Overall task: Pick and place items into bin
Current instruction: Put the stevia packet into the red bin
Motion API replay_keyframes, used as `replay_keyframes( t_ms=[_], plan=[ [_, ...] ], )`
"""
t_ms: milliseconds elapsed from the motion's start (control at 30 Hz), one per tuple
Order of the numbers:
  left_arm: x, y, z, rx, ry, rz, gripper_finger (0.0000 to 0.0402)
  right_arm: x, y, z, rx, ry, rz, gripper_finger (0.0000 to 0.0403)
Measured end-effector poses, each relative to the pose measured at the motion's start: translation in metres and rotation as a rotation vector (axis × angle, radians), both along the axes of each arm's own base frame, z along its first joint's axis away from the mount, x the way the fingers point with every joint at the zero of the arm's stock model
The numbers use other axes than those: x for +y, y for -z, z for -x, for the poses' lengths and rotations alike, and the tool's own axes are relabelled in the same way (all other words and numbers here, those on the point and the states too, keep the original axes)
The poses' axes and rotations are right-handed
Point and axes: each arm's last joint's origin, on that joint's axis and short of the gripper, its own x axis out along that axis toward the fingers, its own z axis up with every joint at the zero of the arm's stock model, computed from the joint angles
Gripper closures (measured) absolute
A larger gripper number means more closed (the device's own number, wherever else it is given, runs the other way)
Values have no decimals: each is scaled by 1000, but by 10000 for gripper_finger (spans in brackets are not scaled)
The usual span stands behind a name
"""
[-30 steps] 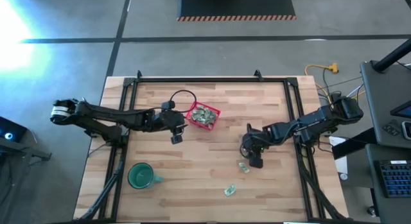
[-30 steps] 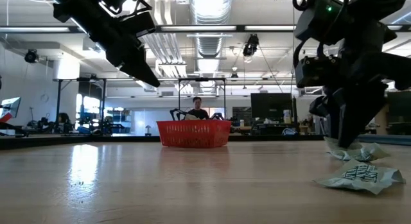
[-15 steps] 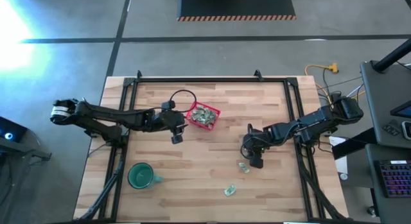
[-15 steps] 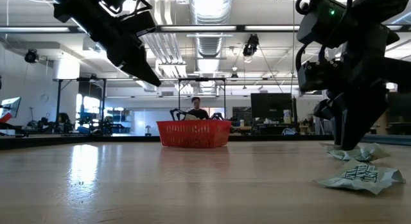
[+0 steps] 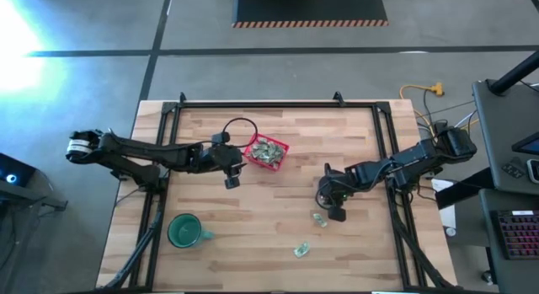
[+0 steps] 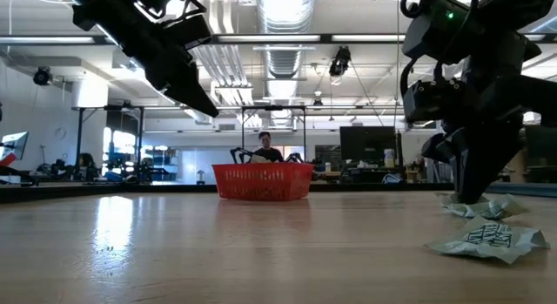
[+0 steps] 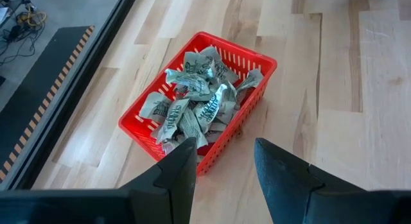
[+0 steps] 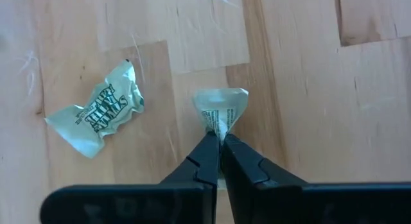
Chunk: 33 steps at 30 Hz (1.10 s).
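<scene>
Starting at the left of the table, the left gripper (image 5: 231,181) hung with its fingers (image 7: 172,174) apart and empty just beside the red basket (image 5: 283,148), which sat toward the far middle of the table, already heaped with wrapped pieces (image 7: 192,102). A green mug (image 5: 184,231) stood near the front left corner. Further right, the right gripper (image 5: 335,213) was down at the tabletop, its fingertips (image 8: 218,150) pressed together on the pinched end of one wrapped piece (image 8: 219,108). That piece stretched straight ahead of the fingers, along their line. Two loose ones remained: a second wrapper (image 8: 97,117) just beside the held one and a third piece (image 5: 301,250) nearer the front edge. From the right gripper the basket lay leftward and toward the far edge, so the carry probably ran that way
</scene>
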Motion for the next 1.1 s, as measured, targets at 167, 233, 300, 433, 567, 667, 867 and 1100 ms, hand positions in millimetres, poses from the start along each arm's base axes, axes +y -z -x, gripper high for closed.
replay_keyframes(
  t_ms=[167,233,300,433,567,667,867,1100],
  plan=[
    [0,0,0,0,0,0,261,0,-9,-11,-94,-49,59,394],
    [0,0,0,0,0,0,261,0,-13,-17,-163,-76,112,394],
    [0,0,0,0,0,0,261,-1,-18,-24,-250,-102,187,394],
    [0,0,0,0,0,0,261,-4,-29,-37,-421,-104,375,394],
    [0,0,0,0,0,0,261,-13,-41,-47,-553,-44,539,394],
    [0,0,0,0,0,0,261,-22,-49,-53,-627,-3,584,394],
    [0,0,0,0,0,0,261,-48,-56,-57,-681,106,618,394],
    [0,0,0,-2,0,0,261,-73,-53,-67,-749,218,646,394]
  ],
)
